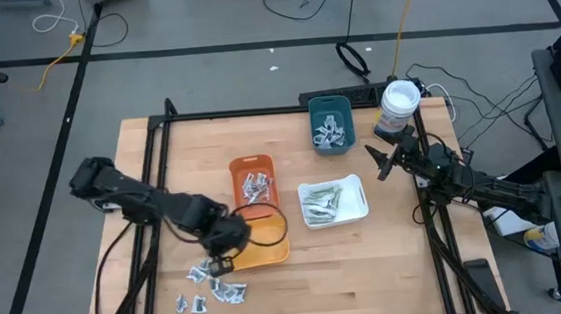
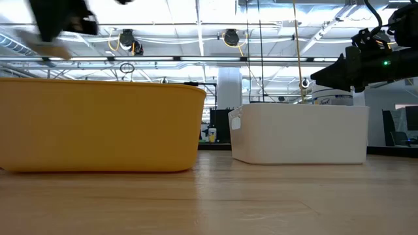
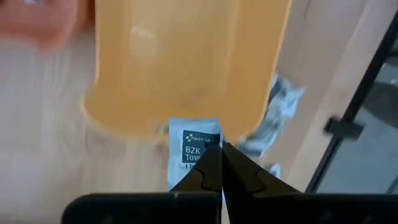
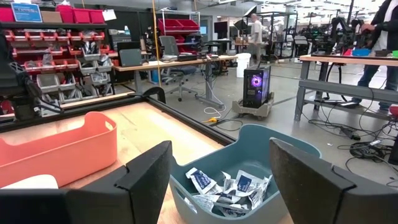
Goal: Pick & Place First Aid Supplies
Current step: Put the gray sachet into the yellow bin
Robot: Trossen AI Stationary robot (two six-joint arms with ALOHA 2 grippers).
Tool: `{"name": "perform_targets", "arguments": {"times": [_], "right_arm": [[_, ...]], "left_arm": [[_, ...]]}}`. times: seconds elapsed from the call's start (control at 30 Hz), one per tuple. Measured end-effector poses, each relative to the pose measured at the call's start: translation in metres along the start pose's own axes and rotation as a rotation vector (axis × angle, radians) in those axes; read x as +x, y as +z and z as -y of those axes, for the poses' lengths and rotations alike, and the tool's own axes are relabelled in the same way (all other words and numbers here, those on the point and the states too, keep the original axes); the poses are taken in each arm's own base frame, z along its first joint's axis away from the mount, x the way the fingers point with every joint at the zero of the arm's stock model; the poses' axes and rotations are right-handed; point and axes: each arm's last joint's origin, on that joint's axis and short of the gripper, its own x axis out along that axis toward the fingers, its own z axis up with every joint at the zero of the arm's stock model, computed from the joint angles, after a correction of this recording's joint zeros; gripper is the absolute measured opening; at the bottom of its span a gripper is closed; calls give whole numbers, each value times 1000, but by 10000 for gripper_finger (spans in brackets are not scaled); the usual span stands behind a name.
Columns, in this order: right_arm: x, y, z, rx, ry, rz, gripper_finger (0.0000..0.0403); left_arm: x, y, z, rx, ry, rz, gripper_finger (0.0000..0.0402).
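Left gripper [image 3: 214, 163] is clamped on a silvery-white sachet with a dark blue label [image 3: 194, 151], hanging just over the near end of the orange plastic tray [image 1: 270, 246] (its front rim sits right under the fingertips in the left wrist view). On the bare wooden tabletop [image 1: 389, 259] just in front of that tray lies a loose scatter of more silvery sachets [image 1: 213, 284], near the table's front-left corner. Further back inside a separate red-orange tray, a small heap of sachets [image 1: 256, 186] is already down. Beside it to the right, the white plastic tray [image 1: 357, 208] holds slim pale green-white strips [image 1: 321, 204]. Right gripper [image 4: 221, 177] is parked with its fingers spread wide, holding nothing, hovering beside the far teal plastic tray [image 1: 344, 120], which carries its own pile of blue-marked sachets [image 4: 225, 189]. A white cylindrical tub with a blue label [image 1: 397, 108] stands just right of the teal tray at the table's back edge.
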Motion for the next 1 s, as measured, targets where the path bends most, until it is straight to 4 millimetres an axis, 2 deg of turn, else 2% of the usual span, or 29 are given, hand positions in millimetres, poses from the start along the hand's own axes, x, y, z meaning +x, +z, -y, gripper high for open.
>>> {"name": "perform_targets", "arguments": {"times": [0.2,0.33,0.63,0.87,1.0], "right_arm": [[0,0,0,0,0,0,263],[0,0,0,0,1,0,263],[0,0,0,0,0,0,263],[0,0,0,0,0,0,263],[0,0,0,0,0,1,263]], "left_arm": [[-10,37,7,0,-38,40,0],[-7,55,8,-9,-38,47,0],[37,80,5,-30,85,-2,0],[72,99,5,-28,107,-16,0],[82,105,7,-12,84,-3,2]]}}
